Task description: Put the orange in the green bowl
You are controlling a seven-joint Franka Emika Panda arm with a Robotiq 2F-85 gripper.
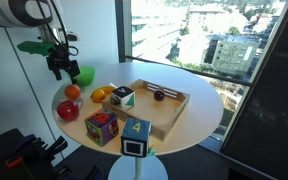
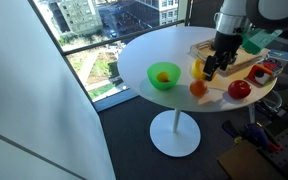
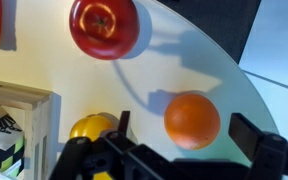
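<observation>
Orange (image 3: 192,119) sits on the round white table (image 1: 199,100), close to the rim. In the wrist view only a narrow strip of tabletop lies betw. it and the curved edge. Gripper (image 2: 213,72) hangs above the orange, not touching it. Jaws are spread wide w/ nothing held, and the fingers (image 3: 259,140) stand to either side of the fruit w/ slack on both sides.

Red apple (image 3: 104,27) is near the orange but apart, also by the rim. Yellow fruit (image 3: 92,127) is beside the orange on the inboard side, w/ a gap of tabletop betw. them. Wooden tray (image 1: 164,110) lies further inboard, beyond the yellow fruit.

Green bowl (image 2: 164,76) is near the orange along the rim, on the side away from the apple, upright w/ mouth up. A small orange-yellow item lies inside it, kind unclear. Open tabletop runs betw. orange and bowl.
</observation>
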